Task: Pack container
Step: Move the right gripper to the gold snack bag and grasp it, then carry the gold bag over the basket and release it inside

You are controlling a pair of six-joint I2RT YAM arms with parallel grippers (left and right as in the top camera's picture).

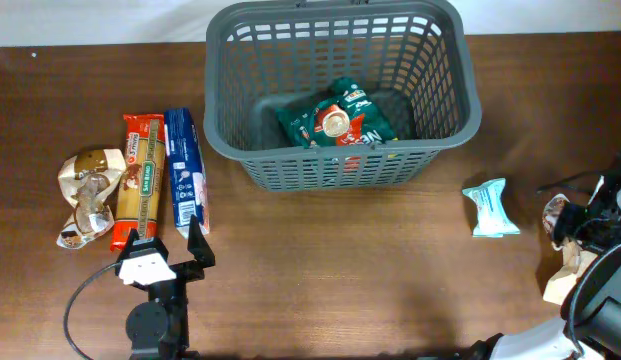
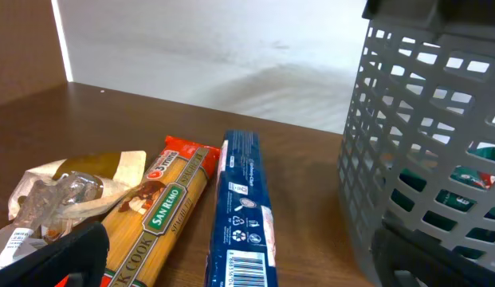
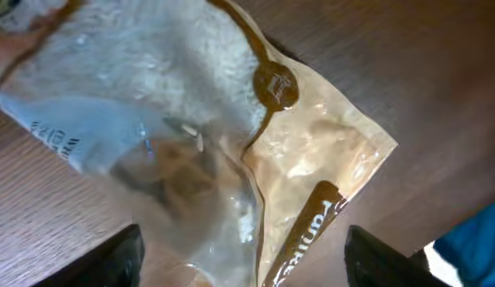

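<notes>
Overhead, the container (image 1: 445, 110) is sitting at the counter's (image 1: 340, 270) far middle, holding a green packet (image 1: 335, 120). Left claw (image 1: 163, 240) is gaping empty beside a blue pack (image 1: 183, 165); right claw (image 3: 247, 257) is hanging wide open over a clear-and-tan packet (image 3: 191, 119), not gripping it.

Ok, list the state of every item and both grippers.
container: upright, one packet inside.
green packet: inside container.
blue pasta pack: flat on table.
red spaghetti pack: flat beside it.
crumpled bag: on table, far left.
light blue packet: flat on table.
tan bag: lying on table.
left gripper: open, empty.
right gripper: open, over tan bag.
</notes>
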